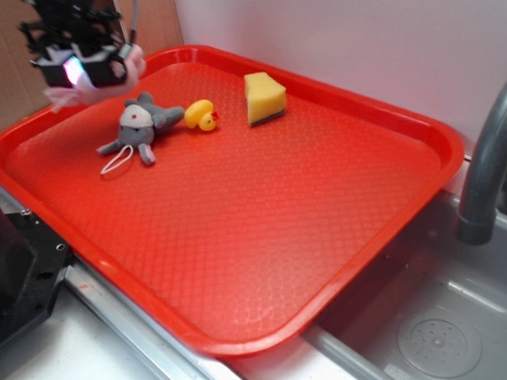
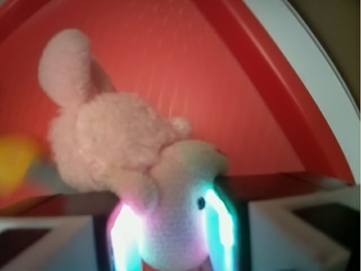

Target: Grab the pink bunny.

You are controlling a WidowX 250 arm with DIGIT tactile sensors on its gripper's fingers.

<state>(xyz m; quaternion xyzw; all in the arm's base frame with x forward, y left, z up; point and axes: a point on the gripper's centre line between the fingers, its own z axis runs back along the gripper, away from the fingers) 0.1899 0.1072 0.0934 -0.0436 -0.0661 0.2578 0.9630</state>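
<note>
The pink bunny is a pale pink plush. It is pinched by its head between my gripper's two glowing pads and hangs in the air. In the exterior view my gripper is at the far left, above the tray's left corner, with the bunny showing pink under and beside it. The bunny is off the red tray. The grey plush mouse lies on the tray just right of and below my gripper.
A small yellow rubber duck sits beside the mouse. A yellow sponge wedge stands at the tray's back. A grey tap and a metal sink are at the right.
</note>
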